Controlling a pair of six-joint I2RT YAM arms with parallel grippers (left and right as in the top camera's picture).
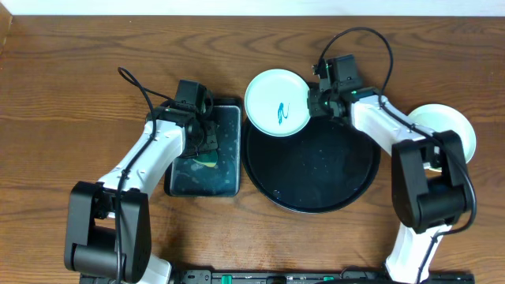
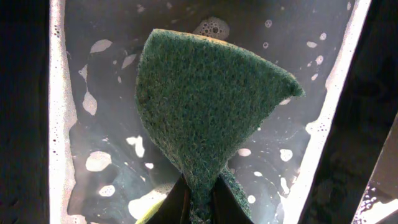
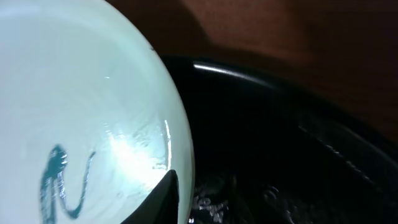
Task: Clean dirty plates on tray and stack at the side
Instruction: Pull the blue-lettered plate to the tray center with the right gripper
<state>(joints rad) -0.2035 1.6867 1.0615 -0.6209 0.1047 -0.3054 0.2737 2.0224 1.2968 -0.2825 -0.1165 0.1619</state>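
Clamping the sponge [image 2: 211, 106], left gripper [image 2: 200, 194] hangs over suds [image 2: 98, 162]; right gripper [image 1: 316, 103] seemingly pinches plate [image 1: 272, 88].

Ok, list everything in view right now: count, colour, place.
round glossy tray: one, black, centre-right of table.
small round plate with teal squiggle: one, mint, over that tray's far-left rim.
second round plate: one, pale, right of tray, partly hidden.
rectangular tray of soapy water: one, black, left of round tray.
scouring sponge: one, green, above the soapy water.
wooden table: one, brown.
left gripper: shut on sponge.
right gripper: at squiggle plate's rim, grip unclear.
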